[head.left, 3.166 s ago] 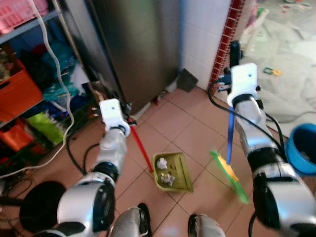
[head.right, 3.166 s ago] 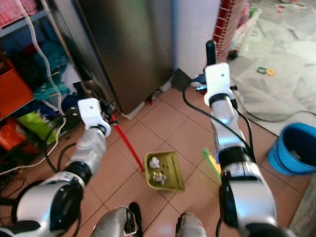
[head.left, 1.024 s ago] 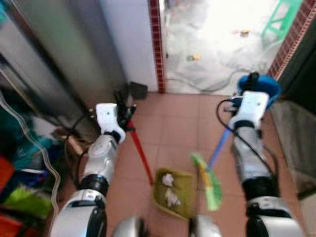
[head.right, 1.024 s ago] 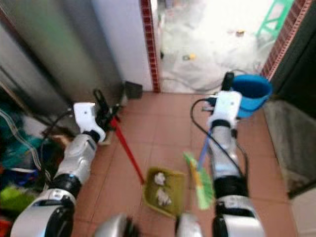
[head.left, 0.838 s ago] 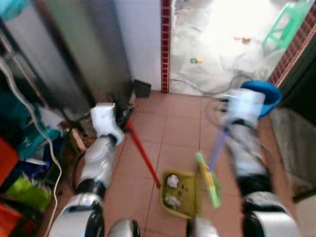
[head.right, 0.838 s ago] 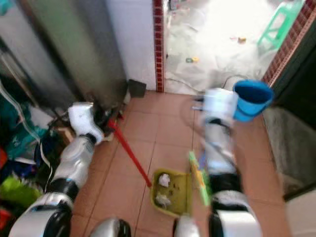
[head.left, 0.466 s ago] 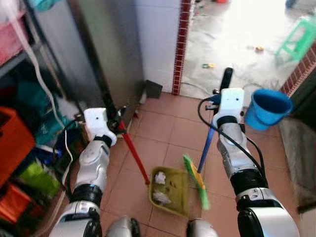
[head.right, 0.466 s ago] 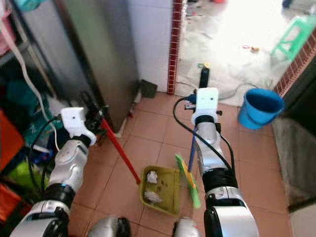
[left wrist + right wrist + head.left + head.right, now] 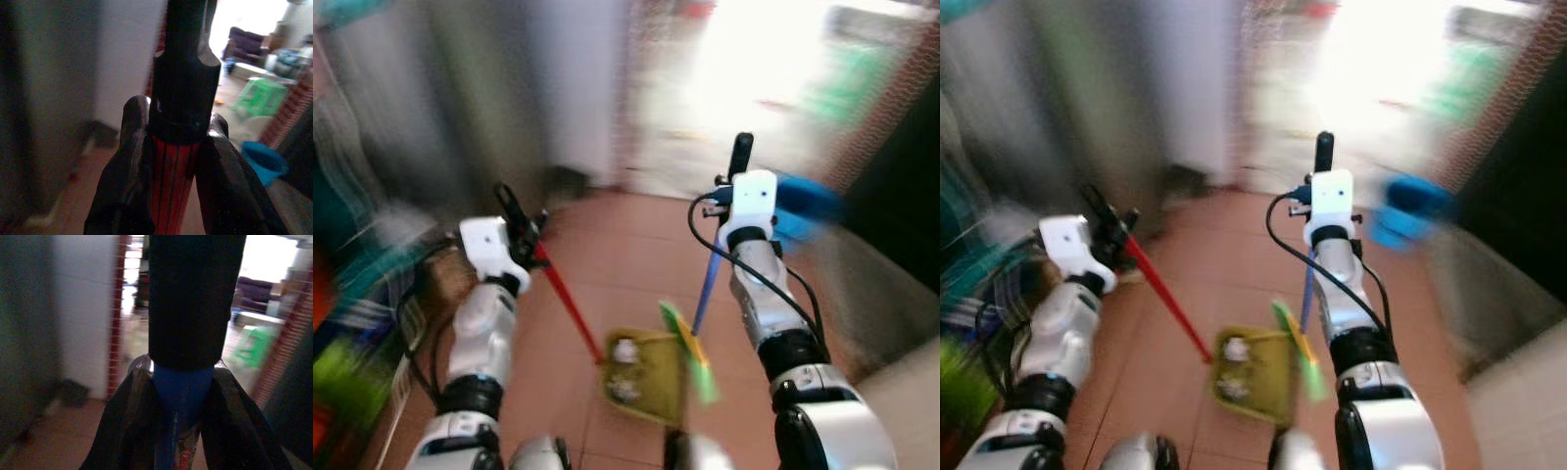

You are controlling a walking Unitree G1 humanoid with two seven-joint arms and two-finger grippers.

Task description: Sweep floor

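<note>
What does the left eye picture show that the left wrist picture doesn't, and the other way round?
Left eye alone: the green dustpan with white scraps in it, the broom with its blue handle, the right gripper shut on that handle, and both silver arms. The surroundings are blurred.

Left wrist alone: a close look at the left gripper, its black fingers pressed against the dustpan's red handle just below its black cap; also a green stool.

Both: the red handle, the left gripper, the blue bucket and the tiled floor.
</note>
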